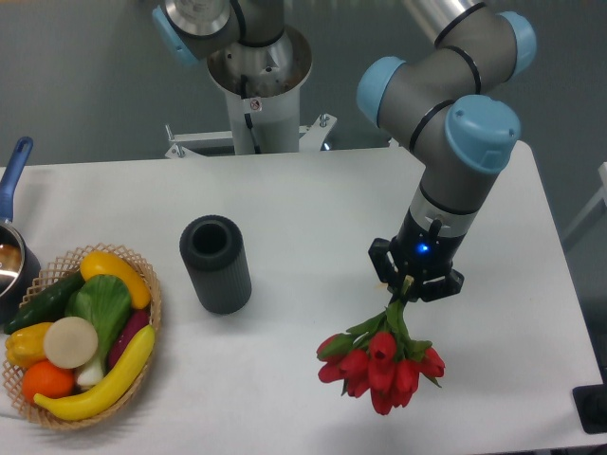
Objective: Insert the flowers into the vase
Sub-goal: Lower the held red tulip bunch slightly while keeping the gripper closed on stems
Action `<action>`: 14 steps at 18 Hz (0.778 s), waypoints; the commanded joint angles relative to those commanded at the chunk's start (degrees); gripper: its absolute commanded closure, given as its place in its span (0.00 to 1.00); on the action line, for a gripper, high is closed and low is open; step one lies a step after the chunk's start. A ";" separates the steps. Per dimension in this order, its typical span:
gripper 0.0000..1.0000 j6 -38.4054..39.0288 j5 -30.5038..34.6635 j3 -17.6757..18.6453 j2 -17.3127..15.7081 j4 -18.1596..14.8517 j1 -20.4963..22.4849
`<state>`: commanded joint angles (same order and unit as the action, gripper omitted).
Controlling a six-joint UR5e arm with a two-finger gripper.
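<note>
A bunch of red tulips, the flowers [379, 360], hangs heads down over the table's right front, with green stems running up into my gripper [410, 282], which is shut on the stems. The vase [216, 263], a dark grey ribbed cylinder with an open round mouth, stands upright left of centre on the white table [313, 209], well to the left of the gripper and apart from the flowers. My fingertips are in sight below the gripper body.
A woven basket [147, 284] of vegetables sits at the front left. A pot with a blue handle [13, 175] is at the left edge. The arm's base mount [256, 85] stands behind the table. A black object [593, 409] is at the right front corner.
</note>
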<state>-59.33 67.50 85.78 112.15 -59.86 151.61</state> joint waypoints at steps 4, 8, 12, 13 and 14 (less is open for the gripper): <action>0.96 0.00 -0.26 -0.52 0.00 0.00 -0.61; 0.96 1.22 -6.05 -0.70 0.26 0.87 -0.35; 0.95 5.45 -16.33 2.28 0.88 10.43 0.52; 0.94 5.62 -16.96 3.07 0.79 13.07 0.61; 0.92 5.63 -17.48 3.77 0.88 15.71 0.70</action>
<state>-53.70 50.02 89.55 113.03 -44.15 152.31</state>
